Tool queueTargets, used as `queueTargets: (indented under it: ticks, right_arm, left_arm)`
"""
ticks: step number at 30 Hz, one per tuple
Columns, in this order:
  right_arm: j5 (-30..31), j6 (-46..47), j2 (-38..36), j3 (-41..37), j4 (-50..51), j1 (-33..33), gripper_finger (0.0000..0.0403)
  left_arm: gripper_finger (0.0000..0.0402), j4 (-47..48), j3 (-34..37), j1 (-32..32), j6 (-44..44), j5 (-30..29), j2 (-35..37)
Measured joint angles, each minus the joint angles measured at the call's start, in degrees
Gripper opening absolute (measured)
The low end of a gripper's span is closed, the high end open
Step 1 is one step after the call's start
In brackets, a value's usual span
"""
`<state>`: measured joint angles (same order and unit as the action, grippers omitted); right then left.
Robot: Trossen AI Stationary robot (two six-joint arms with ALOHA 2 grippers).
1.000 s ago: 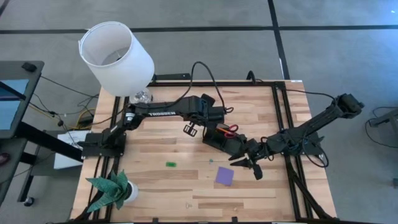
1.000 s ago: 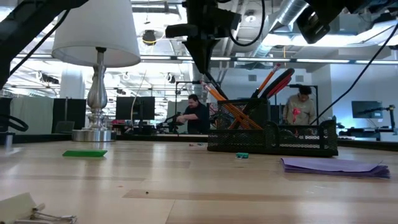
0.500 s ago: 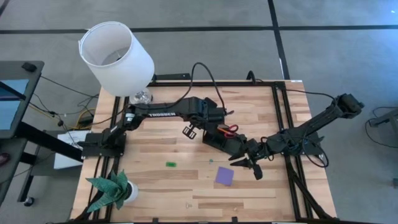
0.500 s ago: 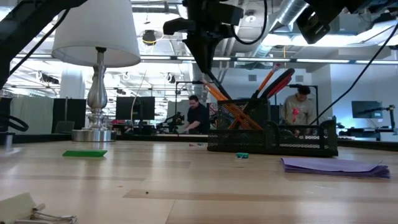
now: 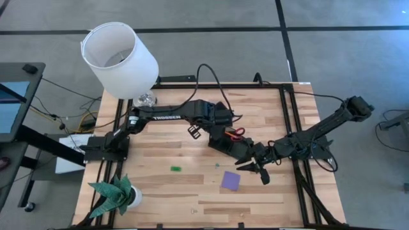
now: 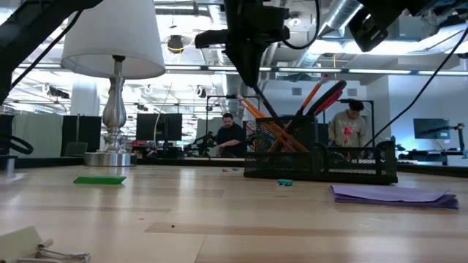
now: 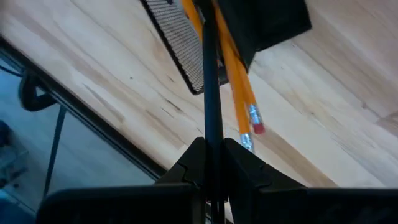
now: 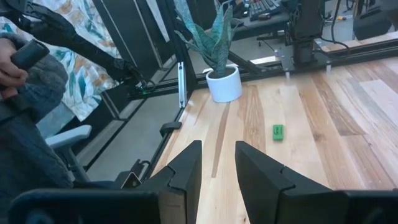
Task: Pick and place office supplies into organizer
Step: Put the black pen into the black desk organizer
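My left gripper (image 5: 193, 131) hangs over the table's middle, just left of the black organizer (image 5: 227, 139), and is shut on a black pen (image 7: 211, 93). The organizer (image 6: 322, 162) holds orange pencils (image 7: 235, 81) and red-handled scissors (image 6: 330, 93) standing in its taller section. The purple note pad (image 5: 231, 180) and the tiny green piece (image 5: 175, 168) lie flat on the wood. My right gripper (image 5: 257, 170) waits open, above the table between organizer and note pad. My left gripper (image 7: 211, 148) pinches the black pen's upper part (image 7: 211, 127) between its two fingers, which lie along the pen. The pen slants down from the gripper (image 6: 248, 51), and its lower end (image 6: 269, 111) reaches the pencils in the organizer's taller section.
A lamp (image 5: 120, 59) stands at the table's far left, a green paper plant (image 5: 116, 195) at the near left corner. A small teal bit (image 5: 217, 165) lies near the organizer. Bare wood spreads between the green piece and the plant. People show beyond the table (image 6: 232, 135).
My left gripper, still shut on the pen, has shifted slightly toward the organizer. The pen's lower end has stayed at the organizer's taller section.
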<state>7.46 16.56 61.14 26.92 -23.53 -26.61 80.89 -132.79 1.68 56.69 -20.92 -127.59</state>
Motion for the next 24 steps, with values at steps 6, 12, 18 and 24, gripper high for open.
queueTargets:
  ticks: [6, 12, 18, 24]
  right_arm:
    - [0.0, 0.0, 0.0, 0.0, 0.5, 0.0, 0.0093]
    - [0.0, 0.0, 0.0, 0.0, 0.8, 0.0, 0.0093]
    - [0.0, 0.0, 0.0, 0.0, 0.8, 0.0, 0.0093]
    - [0.0, 0.0, 0.0, 0.0, 0.8, 0.0, 0.0093]
  left_arm:
    - [0.0018, 0.9, 1.1, 0.0, 4.0, 1.9, 0.0]
    - [0.0018, 0.0, 4.7, 0.0, 10.6, -2.3, 0.0]
    - [0.0029, -1.7, 5.9, -0.2, 7.5, -2.8, 0.0]
    - [0.0054, -3.6, 5.9, -0.4, 5.6, -6.4, 0.0]
